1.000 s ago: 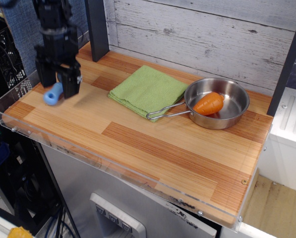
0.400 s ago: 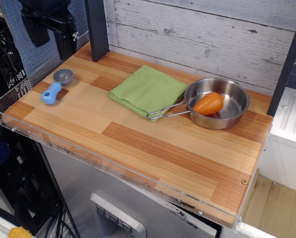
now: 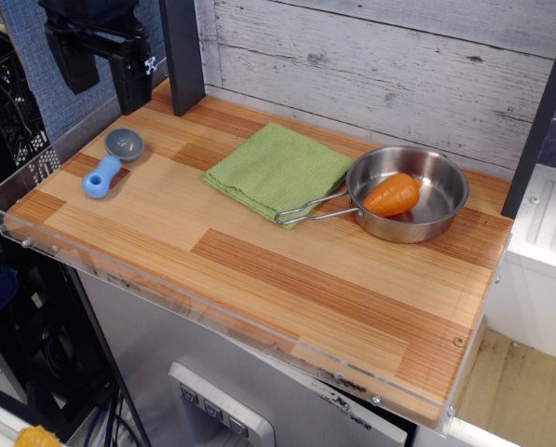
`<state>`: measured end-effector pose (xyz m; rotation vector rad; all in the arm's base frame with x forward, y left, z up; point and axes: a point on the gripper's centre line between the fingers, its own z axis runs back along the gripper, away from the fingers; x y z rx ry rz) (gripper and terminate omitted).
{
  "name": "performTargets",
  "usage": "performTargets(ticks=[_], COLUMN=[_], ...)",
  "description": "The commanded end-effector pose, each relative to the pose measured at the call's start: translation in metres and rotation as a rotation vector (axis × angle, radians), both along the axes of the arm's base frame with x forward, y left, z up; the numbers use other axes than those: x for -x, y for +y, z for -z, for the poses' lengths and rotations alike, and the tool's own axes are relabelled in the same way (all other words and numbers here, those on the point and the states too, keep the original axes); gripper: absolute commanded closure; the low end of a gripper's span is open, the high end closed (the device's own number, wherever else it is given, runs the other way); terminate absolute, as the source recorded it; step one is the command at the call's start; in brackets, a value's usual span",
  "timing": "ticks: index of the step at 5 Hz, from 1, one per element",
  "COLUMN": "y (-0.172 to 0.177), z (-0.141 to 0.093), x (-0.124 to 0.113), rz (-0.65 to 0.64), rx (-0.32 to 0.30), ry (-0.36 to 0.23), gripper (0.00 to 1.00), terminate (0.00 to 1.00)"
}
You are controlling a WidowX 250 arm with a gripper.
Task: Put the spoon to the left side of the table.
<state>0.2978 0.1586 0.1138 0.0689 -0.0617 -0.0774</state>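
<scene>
At the far left end of the worktop (image 3: 259, 270) lies the spoon (image 3: 111, 160), flat on the wood and touching nothing else. Its round grey bowl points toward the back wall and its chunky light-blue handle runs forward and to the left, toward the clear acrylic rim. The spoon sits near the left edge, well apart from the other things.

Above it, at the upper left corner of the view, hangs the end effector (image 3: 99, 63), a black block with two dark fingers pointing down. The fingers stand spread, with open space between them, and they pinch nothing. It is raised clear of the wood, above and slightly behind the spoon.

Near the middle of the worktop, toward the back, a folded green cloth (image 3: 278, 169) lies flat with one corner turned toward the back wall. Just to its right stands a steel pan (image 3: 415, 196), whose wire handle reaches left and rests over the cloth's near right edge. Inside the pan lies an orange carrot (image 3: 392, 195), tilted against the bottom and the wall.

Front and right parts of the worktop show bare plank strips of light and reddish-brown wood. A dark upright post (image 3: 183, 51) stands at the back left corner, just right of the end effector, against the grey plank wall (image 3: 399, 65).
</scene>
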Motion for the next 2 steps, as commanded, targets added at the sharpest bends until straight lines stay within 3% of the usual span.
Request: performTargets(ticks=[1, 2], y=[-0.004, -0.004], z=[-0.0272, -0.0272], x=[0.0075, 0.0075], rz=[0.01, 0.01], rx=[-0.032, -0.032], ry=[-0.061, -0.061], gripper=[0.0, 0.0], terminate=[0.0, 1.0])
